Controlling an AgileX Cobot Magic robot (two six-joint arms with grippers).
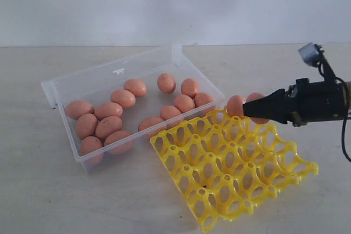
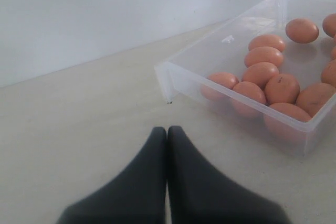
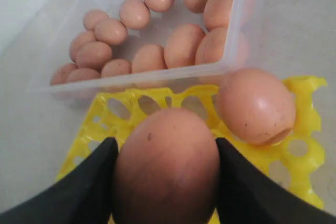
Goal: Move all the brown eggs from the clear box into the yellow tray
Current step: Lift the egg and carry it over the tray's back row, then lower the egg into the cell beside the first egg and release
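nearest you, the worktop is bare along its front edge and out to the left, so there is open room there. the yellow tray sits skewed on the right half, one corner pointing at the front edge, and nearly all its cups are open. its left corner lies just beside the clear box; you cannot tell from here whether they touch.

at the tray's far corner one seated egg stands in a cup. beside it your right gripper holds a second egg between its dark fingers, jaws spread wide around the shell. that arm comes in from the worktop's right edge, lying about level, fingers aimed left. whether the held egg touches the tray is not clear.

further back and left, the other brown eggs lie loose on the box floor, crowding its near and right walls, with the middle part of the floor bare.

your left gripper hangs over bare worktop just off the box's short end, jaws pressed together, holding nothing.
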